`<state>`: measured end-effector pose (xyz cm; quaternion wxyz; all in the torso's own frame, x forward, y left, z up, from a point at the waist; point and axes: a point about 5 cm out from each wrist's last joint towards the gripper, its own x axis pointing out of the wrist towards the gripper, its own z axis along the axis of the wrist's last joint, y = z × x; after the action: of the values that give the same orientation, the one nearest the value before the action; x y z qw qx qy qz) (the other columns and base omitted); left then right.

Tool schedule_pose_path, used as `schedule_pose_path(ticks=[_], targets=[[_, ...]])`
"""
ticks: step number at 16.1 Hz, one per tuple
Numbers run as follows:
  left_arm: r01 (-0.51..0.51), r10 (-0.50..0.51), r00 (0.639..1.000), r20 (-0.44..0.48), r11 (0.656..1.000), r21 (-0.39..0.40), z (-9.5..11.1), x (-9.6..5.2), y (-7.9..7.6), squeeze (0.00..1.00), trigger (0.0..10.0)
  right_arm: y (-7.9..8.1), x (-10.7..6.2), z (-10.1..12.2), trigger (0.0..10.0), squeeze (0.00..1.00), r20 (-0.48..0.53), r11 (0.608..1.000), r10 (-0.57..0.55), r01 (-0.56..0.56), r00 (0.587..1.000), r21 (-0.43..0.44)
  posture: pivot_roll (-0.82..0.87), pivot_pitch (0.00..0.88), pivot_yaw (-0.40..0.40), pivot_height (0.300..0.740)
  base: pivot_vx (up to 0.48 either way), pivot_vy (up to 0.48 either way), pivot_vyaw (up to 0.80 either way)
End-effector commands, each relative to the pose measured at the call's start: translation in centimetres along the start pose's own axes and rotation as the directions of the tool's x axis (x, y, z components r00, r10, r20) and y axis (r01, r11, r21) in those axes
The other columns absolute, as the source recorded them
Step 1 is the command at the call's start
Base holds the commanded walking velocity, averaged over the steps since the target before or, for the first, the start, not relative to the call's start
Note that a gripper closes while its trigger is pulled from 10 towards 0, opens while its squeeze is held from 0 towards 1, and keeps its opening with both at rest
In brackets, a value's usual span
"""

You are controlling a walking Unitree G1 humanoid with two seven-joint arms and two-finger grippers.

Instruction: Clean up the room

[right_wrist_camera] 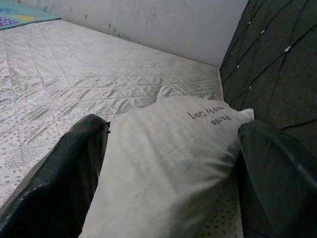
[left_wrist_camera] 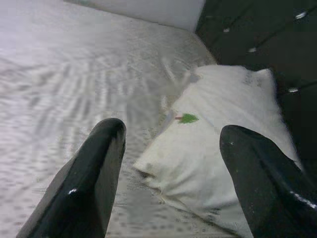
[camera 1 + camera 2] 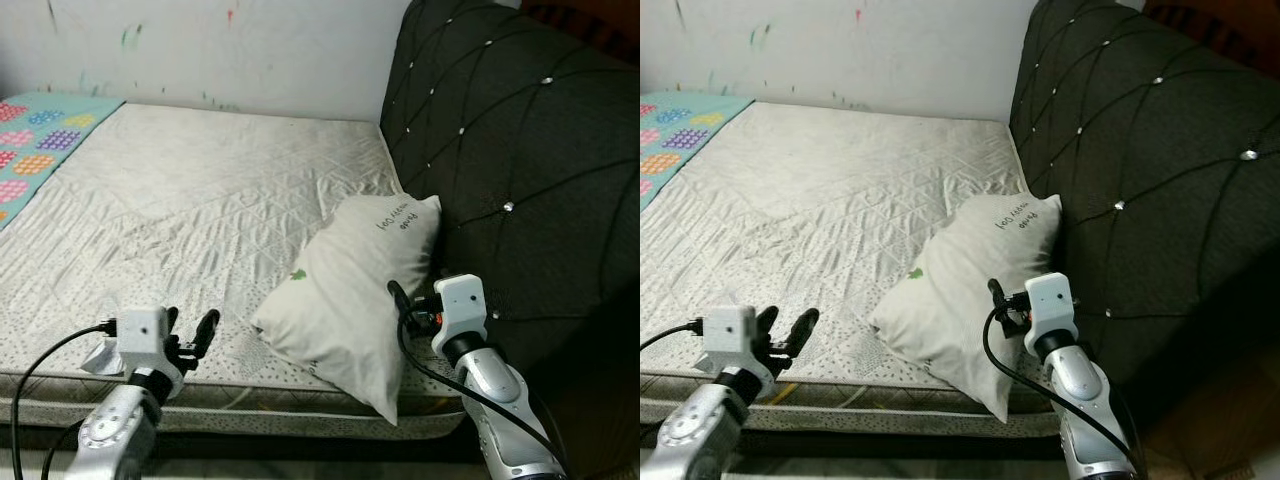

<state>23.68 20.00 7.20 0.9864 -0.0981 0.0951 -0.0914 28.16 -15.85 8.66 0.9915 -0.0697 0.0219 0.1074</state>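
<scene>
Your right claw [image 3: 400, 300], spread wide at the pillow [image 3: 350, 300], 5 o'clock on the bed [image 3: 200, 200]; left claw [image 3: 190, 335] also open; shallow bite may slip off slack fabric.

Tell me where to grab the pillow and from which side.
Probably grip the pillow at its near lower edge, where it overhangs the mattress edge, coming from the front. The far end leans on the headboard, blocking that side. The right gripper is open over the pillow's right side; the left gripper, also open, could pinch the left corner.
</scene>
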Motion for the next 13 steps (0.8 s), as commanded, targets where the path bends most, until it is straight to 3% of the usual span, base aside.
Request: schedule_pose_path(ticks=[1, 4, 13], targets=[[0.024, -0.025, 1.0, -0.007, 0.999, -0.03, -0.4, 0.2, -0.4, 0.0, 10.0, -0.3, 0.1, 0.6, 10.0, 0.0, 0.02, 1.0, -0.009, 0.009, 1.0, -0.003, 0.03, 0.0, -0.087, 0.74, 0.0, 0.0, 0.0], [0.036, -0.036, 0.999, -0.006, 0.998, -0.042, -0.7, 0.1, -1.1, 0.0, 10.0, -0.3, 0.1, 0.5, 10.0, 0.0, 0.017, 1.0, -0.013, 0.013, 1.0, 0.001, 0.03, 0.0, -0.087, 0.74, 0.0, 0.0, 0.0], [0.046, -0.046, 0.999, -0.001, 0.995, -0.093, -0.9, 0.2, -1.5, 0.0, 10.0, -0.4, 0.2, 0.5, 10.0, 0.0, 0.009, 1.0, -0.005, 0.005, 1.0, 0.005, 0.03, 0.0, -0.096, 0.74, 0.0, 0.443, 0.0]])
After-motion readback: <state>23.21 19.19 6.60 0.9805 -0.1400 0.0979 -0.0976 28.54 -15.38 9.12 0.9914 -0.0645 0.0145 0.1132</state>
